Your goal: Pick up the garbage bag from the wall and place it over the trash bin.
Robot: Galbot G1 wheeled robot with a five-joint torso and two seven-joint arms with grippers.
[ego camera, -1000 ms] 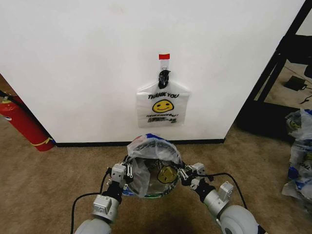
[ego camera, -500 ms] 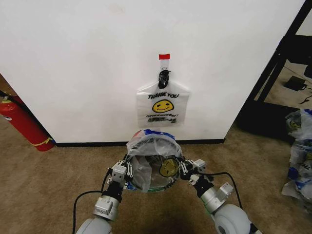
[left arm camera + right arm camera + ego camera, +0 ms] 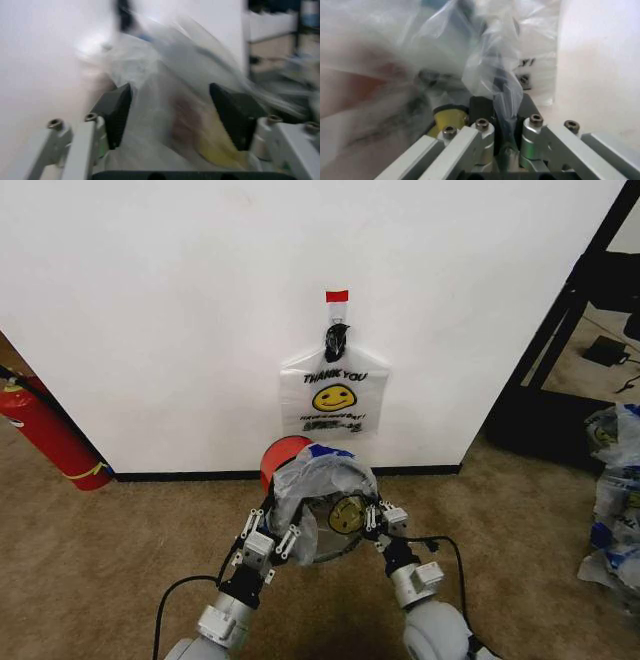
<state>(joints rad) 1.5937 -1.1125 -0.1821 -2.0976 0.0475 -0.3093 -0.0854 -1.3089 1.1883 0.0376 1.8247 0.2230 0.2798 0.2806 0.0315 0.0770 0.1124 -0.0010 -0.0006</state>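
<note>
Both arms reached forward and inward over the carpet. Left gripper (image 3: pixel 272 532) had its fingers (image 3: pixel 116 112) spread apart, bag film between them. Right gripper (image 3: pixel 377 520) was clenched on a fold of the garbage bag (image 3: pixel 318 480), stretched between the two above the trash bin (image 3: pixel 281 454). Beyond, a second bag (image 3: pixel 334 397) hung on the wall (image 3: pixel 150 310).

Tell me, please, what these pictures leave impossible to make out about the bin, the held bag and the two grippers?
- Small round red trash bin: in the head view the held thin translucent white plastic garbage bag covers all but some red, so whether the bag is seated on its rim is unclear.
- Left gripper: motion blur in the left wrist view hides any contact with the plastic.
- Right gripper: plastic runs between the fingers.
</note>
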